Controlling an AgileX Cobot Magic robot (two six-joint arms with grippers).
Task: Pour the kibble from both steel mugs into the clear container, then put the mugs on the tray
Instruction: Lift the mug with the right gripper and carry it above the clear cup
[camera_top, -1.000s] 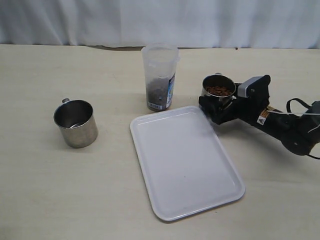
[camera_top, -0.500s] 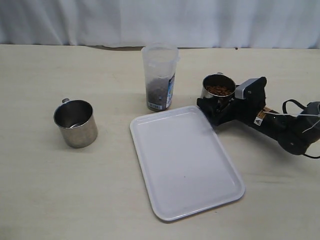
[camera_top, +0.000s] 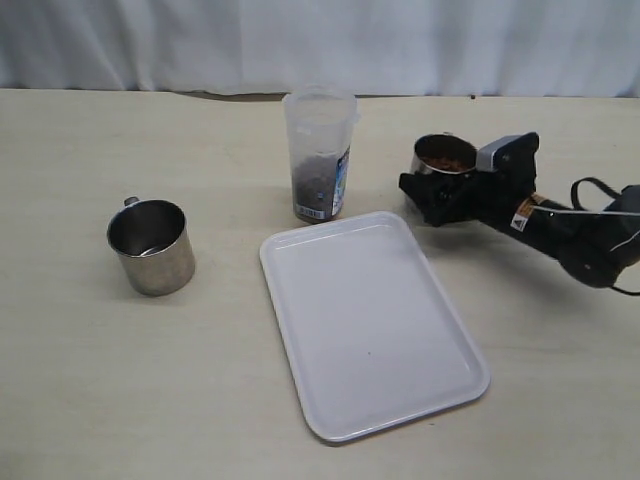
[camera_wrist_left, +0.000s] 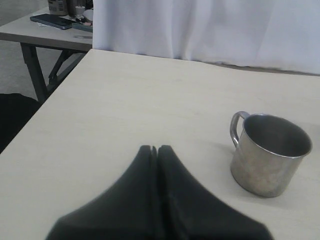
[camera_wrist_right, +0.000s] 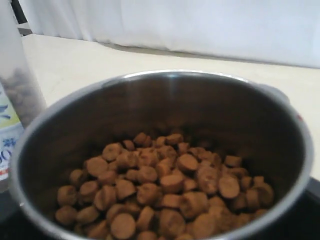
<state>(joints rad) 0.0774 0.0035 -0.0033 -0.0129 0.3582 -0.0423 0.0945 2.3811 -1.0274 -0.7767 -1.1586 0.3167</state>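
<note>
The right gripper (camera_top: 437, 196) clasps the kibble-filled mug (camera_top: 445, 155). The left gripper (camera_wrist_left: 154, 150) sits clenched and empty near the other mug (camera_wrist_left: 268, 155).

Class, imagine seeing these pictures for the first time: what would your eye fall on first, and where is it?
The loaded steel mug, carrying brown kibble, sits in the right gripper at the right of the table. Next comes the white tray in the middle, with the clear container beyond it and an empty steel mug far left.
</note>
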